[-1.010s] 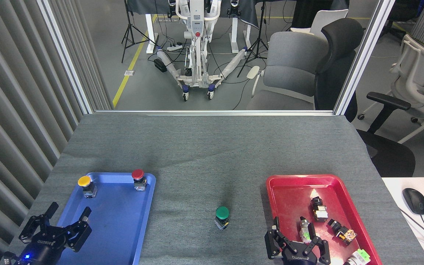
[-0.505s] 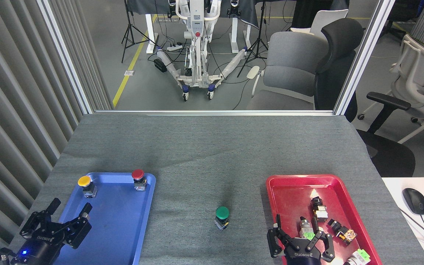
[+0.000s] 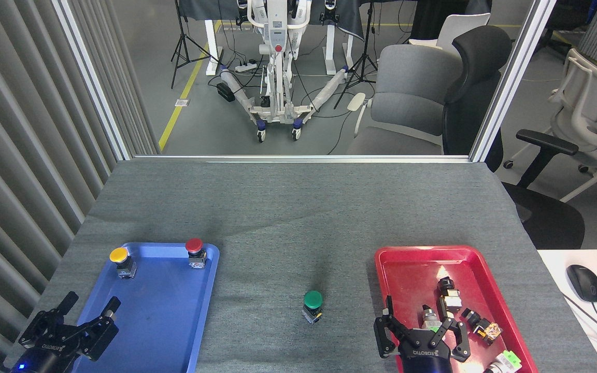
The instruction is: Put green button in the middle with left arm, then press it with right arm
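Note:
The green button [image 3: 312, 305] stands upright on the dark-grey fabric tabletop [image 3: 288, 217], between the two trays, near the front. My left gripper [image 3: 78, 324] hovers open over the front left corner of the blue tray [image 3: 174, 321], far left of the button, with nothing between its fingers. My right gripper [image 3: 418, 331] is open over the near part of the red tray [image 3: 407, 264], right of the button, its fingers spread and holding nothing.
A yellow-capped button [image 3: 121, 260] and a red-capped button [image 3: 195, 251] stand at the far end of the blue tray. Several small switch parts [image 3: 451, 298] lie in the red tray. A computer mouse [image 3: 584, 282] rests on a white desk at right.
My left gripper has drawn back toward the lower left. My right gripper has risen and shifted slightly right over the red tray. The green button has not moved.

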